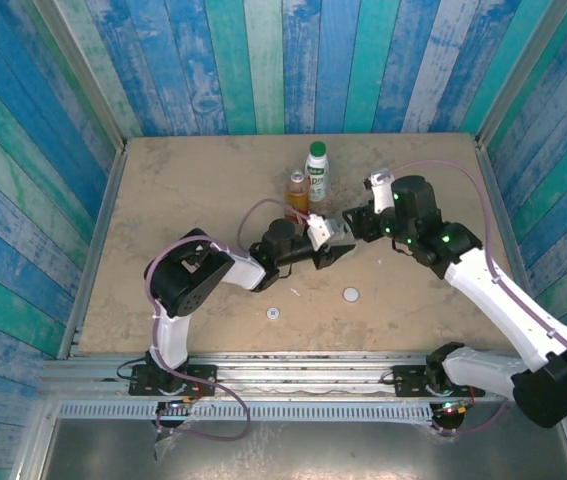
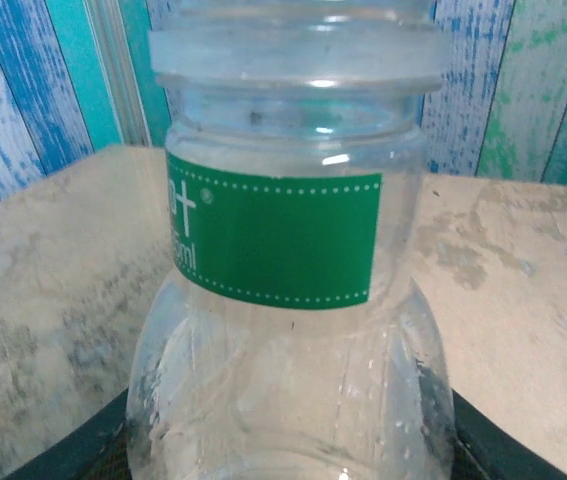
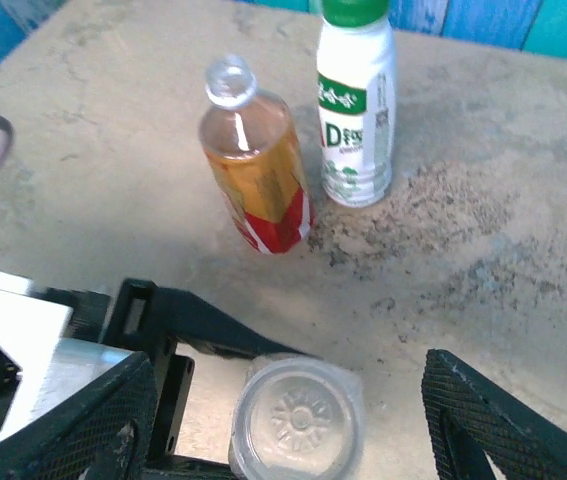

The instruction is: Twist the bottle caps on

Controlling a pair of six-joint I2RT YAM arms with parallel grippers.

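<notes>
Left claw [image 1: 331, 243] clamped on the clear bottle [image 2: 283, 330], centre of the top view. Right claw [image 3: 288, 425] stands wide either side of its pale cap [image 3: 298, 415], bottom centre. Risk: if the cap is only part-threaded, a tilt or a regrip off-axis could cross-thread or shed it.

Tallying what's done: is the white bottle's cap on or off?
On. A green cap covers the neck of the upright white bottle. How tightly it is screwed cannot be told.

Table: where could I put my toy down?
Bare: the far left of the table, left of the amber bottle; the far right corner behind the right hand. Crowded: the middle, around the clear bottle in the left hand.
</notes>
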